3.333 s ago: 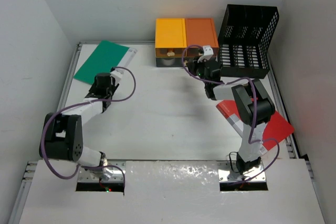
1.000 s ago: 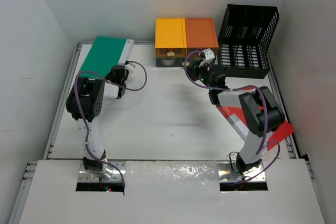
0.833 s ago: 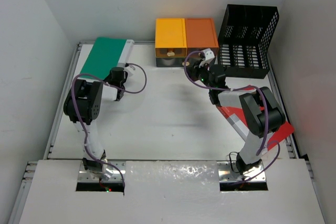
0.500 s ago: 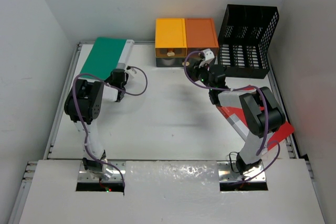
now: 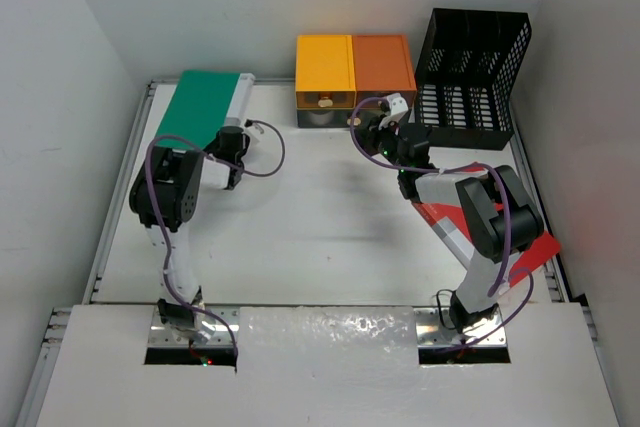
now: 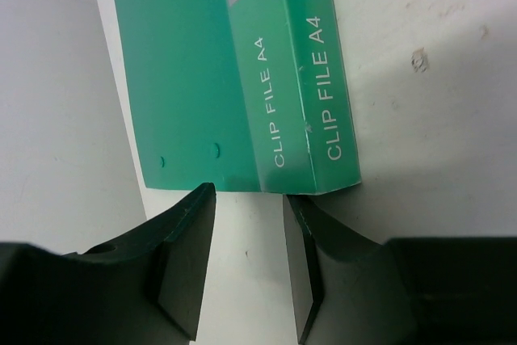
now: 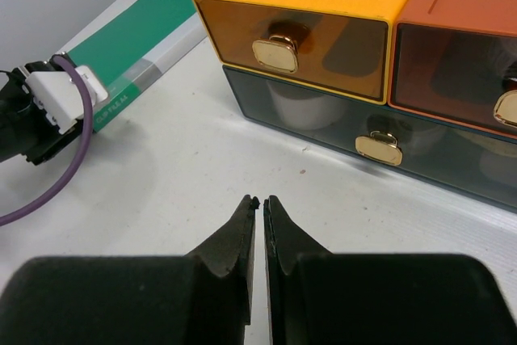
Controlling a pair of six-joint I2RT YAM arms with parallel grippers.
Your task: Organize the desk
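The desk (image 5: 320,217) is a white tabletop with metal rails. A green A4 clip file (image 5: 200,102) lies flat at its back left, parallel to the left rail. My left gripper (image 5: 222,137) sits at the file's near right corner. In the left wrist view its jaws (image 6: 246,199) are open and empty, with the file's edge (image 6: 242,78) just beyond the tips. My right gripper (image 5: 368,129) is shut and empty, low over the desk in front of the drawer unit (image 5: 353,77). In the right wrist view its tips (image 7: 260,199) point at the dark lower drawer (image 7: 380,131).
The drawer unit has a yellow drawer (image 7: 299,30) and an orange drawer (image 7: 460,54) on top. A black mesh basket (image 5: 470,67) stands at the back right. A red folder (image 5: 528,247) lies under my right arm near the right rail.
The green file, tilted 3.3 s ago, now lies straight along the left rail. My left arm folded in and its wrist edged slightly right. The right gripper shifted a little, staying shut.
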